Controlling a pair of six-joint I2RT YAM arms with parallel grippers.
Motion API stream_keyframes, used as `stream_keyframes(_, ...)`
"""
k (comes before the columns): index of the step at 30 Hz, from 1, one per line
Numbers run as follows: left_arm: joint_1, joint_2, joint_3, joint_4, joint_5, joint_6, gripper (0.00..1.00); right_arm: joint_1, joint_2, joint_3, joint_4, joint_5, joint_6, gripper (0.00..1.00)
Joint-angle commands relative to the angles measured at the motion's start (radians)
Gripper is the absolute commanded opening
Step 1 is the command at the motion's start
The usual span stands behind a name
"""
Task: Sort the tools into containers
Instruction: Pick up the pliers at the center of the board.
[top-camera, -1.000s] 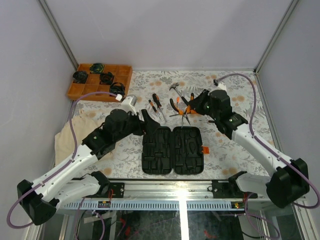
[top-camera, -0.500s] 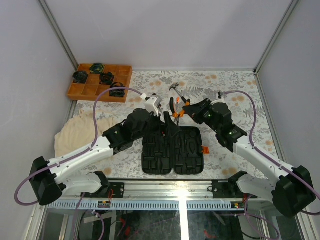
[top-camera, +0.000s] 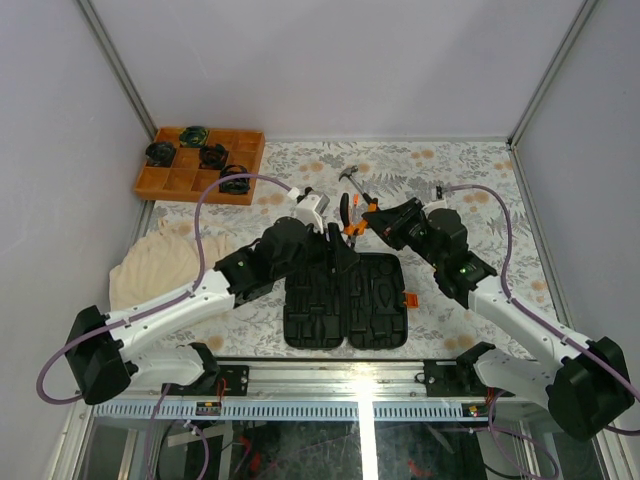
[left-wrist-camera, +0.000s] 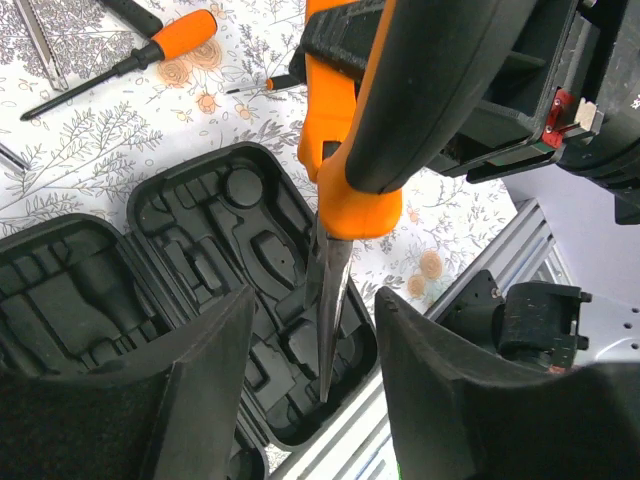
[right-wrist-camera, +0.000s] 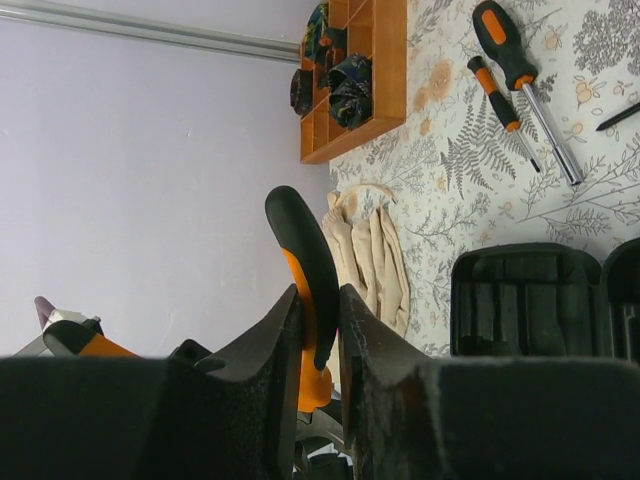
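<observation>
Hanging nose-down over the open tool case (top-camera: 345, 300), the pliers (left-wrist-camera: 345, 200) are clamped by one black-and-orange handle between the fingers of the right end effector (right-wrist-camera: 320, 295), which grips them from the side. In the left wrist view the long steel nose points straight down between the two fingers of the left end effector (left-wrist-camera: 315, 300). Those fingers stand apart on either side of the nose with a gap on each side, so they are open around it and not touching it. The nose tip is over the moulded slots of one half of the case; whether it touches the plastic cannot be told.

From above, both end effectors meet over the far part of the case, near its middle hinge line, with the left arm reaching in from the near left and the right arm from the near right. The case lies flat on the flowered tabletop (top-camera: 400, 160), its small orange latch (top-camera: 408, 298) on the right side.

Farther back on the tabletop lie the hammer (top-camera: 352, 178) and the screwdrivers (right-wrist-camera: 515, 60), apart from both end effectors. An orange tray (top-camera: 245, 145) sits at the far left, and a beige cloth (top-camera: 150, 270) lies left of the case
</observation>
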Motion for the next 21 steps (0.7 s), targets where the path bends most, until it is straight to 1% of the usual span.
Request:
stream_keyframes(1,-0.007,0.018,0.034,0.084,-0.004,0.02,0.44,0.013,-0.043,0.001,0.114,-0.026,0.064,0.0)
stream_keyframes(9,-0.007,0.016,0.04,0.074,0.012,0.029,0.09,0.013,-0.067,-0.009,0.075,-0.001,0.04,0.0)
stream_keyframes(12,-0.007,0.013,0.042,0.058,0.013,0.037,0.01,0.014,-0.068,-0.016,0.081,-0.001,0.04,0.0)
stream_keyframes(13,-0.007,0.013,0.044,0.051,0.013,0.039,0.0,0.014,-0.07,-0.017,0.081,0.0,0.037,0.02)
stream_keyframes(15,-0.007,0.007,0.048,0.032,0.009,0.045,0.0,0.013,-0.078,-0.016,0.075,0.011,0.023,0.08)
stream_keyframes(16,-0.007,0.002,0.048,0.021,0.006,0.047,0.0,0.013,-0.089,-0.012,0.061,0.022,0.006,0.13)
stream_keyframes(17,-0.007,-0.004,0.049,0.009,0.002,0.051,0.0,0.013,-0.1,-0.006,0.04,0.035,-0.019,0.18)
stream_keyframes(19,-0.008,-0.019,0.047,-0.019,-0.008,0.063,0.0,0.013,-0.124,0.014,-0.041,0.059,-0.085,0.32)
stream_keyframes(21,-0.007,-0.033,0.05,-0.058,-0.011,0.074,0.0,0.013,-0.15,0.04,-0.118,0.084,-0.177,0.43)
